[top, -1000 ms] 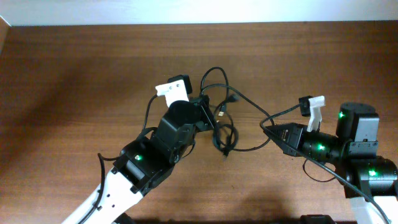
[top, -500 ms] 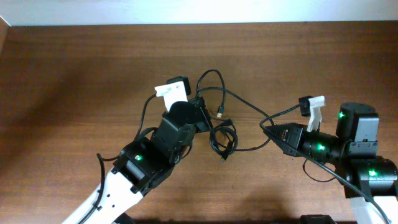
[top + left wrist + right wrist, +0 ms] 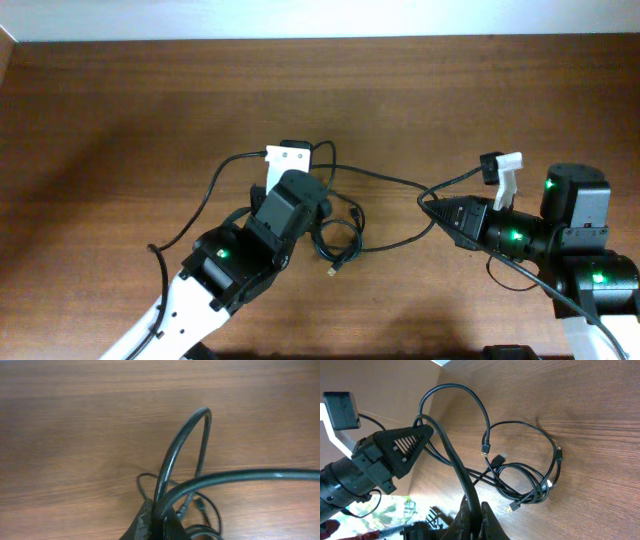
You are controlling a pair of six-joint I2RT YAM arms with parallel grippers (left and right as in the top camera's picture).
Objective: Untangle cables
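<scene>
Both arms over the bench (image 3: 100, 120). The left end effector (image 3: 322, 203) was clamped on the cables (image 3: 345, 240) (one loop arched up from its tips). The right end effector (image 3: 428, 207) was clamped on them too. One strand spanned between the two. The rest hung loosely coiled above the bench just beside the left end effector, with the plugs at the coil's edge.

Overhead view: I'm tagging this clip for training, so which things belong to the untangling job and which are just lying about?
Part of the job:
- the cables, thin black cords tangled over mid-table
- left tool, shut on a strand
- right tool, shut on a strand

Just there:
- the table
- the arm wiring trailing by the left arm
</scene>
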